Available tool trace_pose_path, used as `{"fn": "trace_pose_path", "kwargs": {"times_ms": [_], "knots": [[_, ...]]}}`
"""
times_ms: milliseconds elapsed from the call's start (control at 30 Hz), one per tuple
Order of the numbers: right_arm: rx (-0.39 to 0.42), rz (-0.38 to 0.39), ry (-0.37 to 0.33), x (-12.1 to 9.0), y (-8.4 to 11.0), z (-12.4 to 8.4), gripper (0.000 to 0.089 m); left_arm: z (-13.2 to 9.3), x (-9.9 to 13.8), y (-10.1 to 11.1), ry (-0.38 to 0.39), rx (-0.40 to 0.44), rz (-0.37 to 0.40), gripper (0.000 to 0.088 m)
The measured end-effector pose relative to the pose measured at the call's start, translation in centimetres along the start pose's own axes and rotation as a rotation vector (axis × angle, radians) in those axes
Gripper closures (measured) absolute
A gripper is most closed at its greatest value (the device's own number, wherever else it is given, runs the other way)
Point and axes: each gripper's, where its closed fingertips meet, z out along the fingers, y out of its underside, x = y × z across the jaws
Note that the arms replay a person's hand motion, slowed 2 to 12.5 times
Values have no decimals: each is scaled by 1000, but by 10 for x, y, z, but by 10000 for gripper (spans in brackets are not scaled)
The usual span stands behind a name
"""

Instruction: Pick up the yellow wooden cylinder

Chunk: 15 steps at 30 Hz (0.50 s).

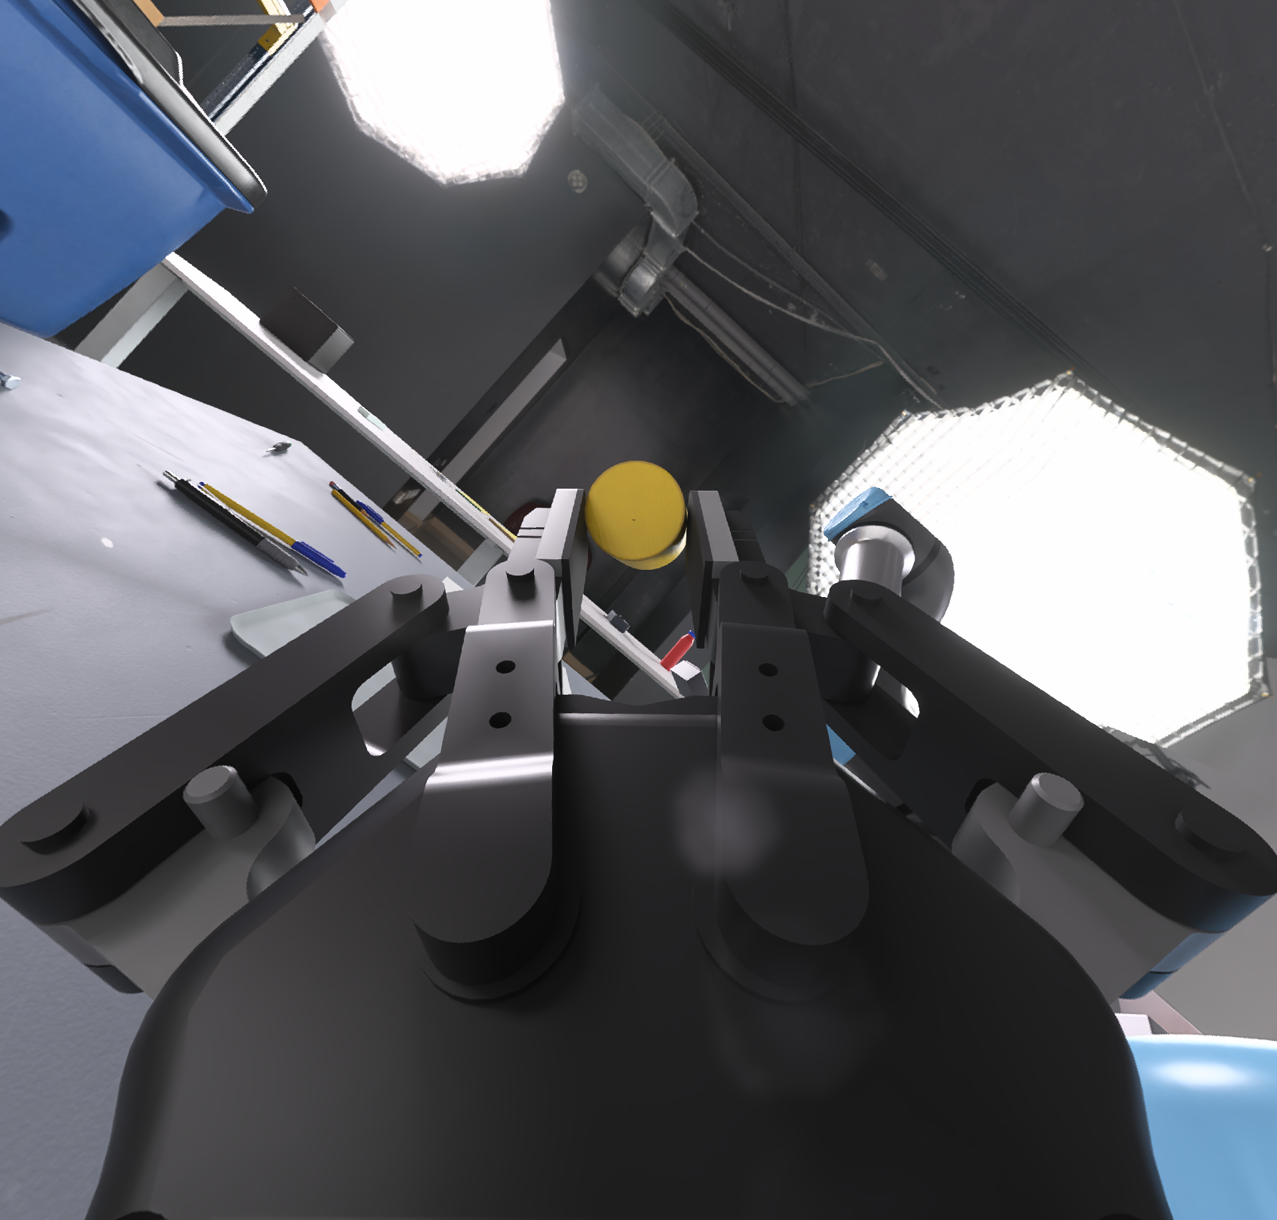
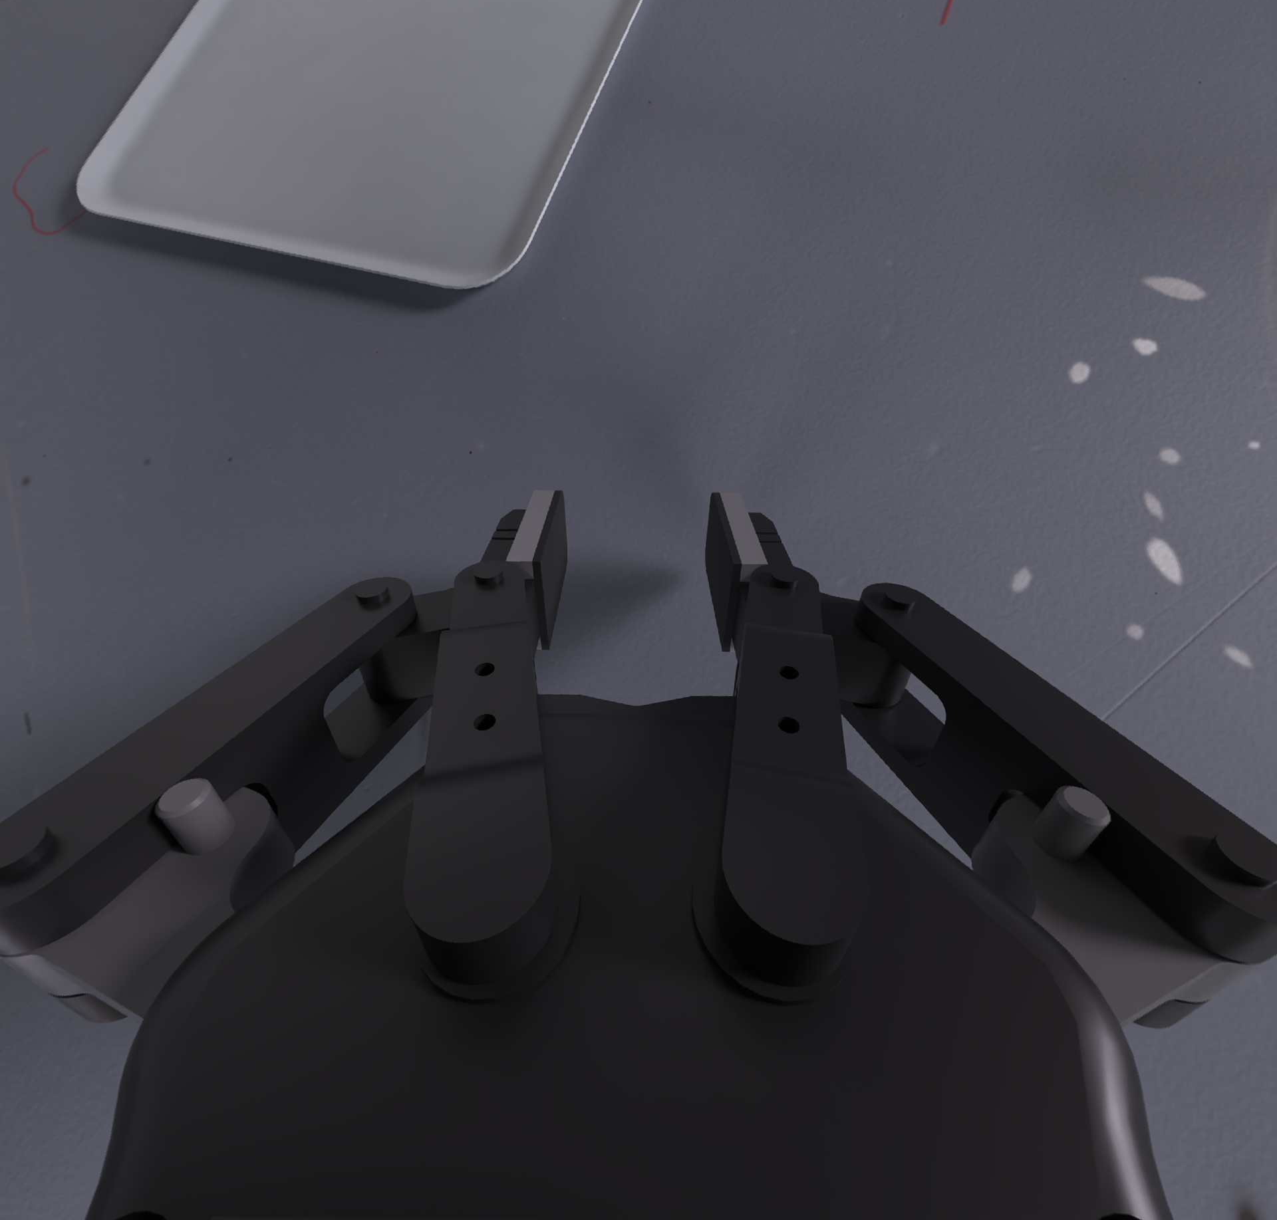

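Note:
The yellow wooden cylinder (image 1: 636,513) sits between the fingertips of my left gripper (image 1: 636,530), which is shut on it and holds it up in the air, well above the grey table (image 1: 103,634). Its round end face points toward the camera. My right gripper (image 2: 636,551) is open and empty, pointing down at the grey table (image 2: 898,220) a short way above it. The cylinder does not show in the right wrist view.
A pale grey tray (image 2: 359,102) lies on the table ahead and left of my right gripper; its corner also shows in the left wrist view (image 1: 276,624). Pens and pencils (image 1: 256,524) lie on the table. A blue bin (image 1: 90,151) stands at upper left. The other arm (image 1: 891,551) shows at right.

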Motion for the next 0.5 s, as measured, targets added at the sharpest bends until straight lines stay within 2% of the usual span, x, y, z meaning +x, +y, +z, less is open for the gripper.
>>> {"fn": "trace_pose_path", "kwargs": {"times_ms": [500], "knots": [[0, 0, -4, 0, 0, 0, 516, 1, 8, -2, 29, 5, 8, 620]]}}
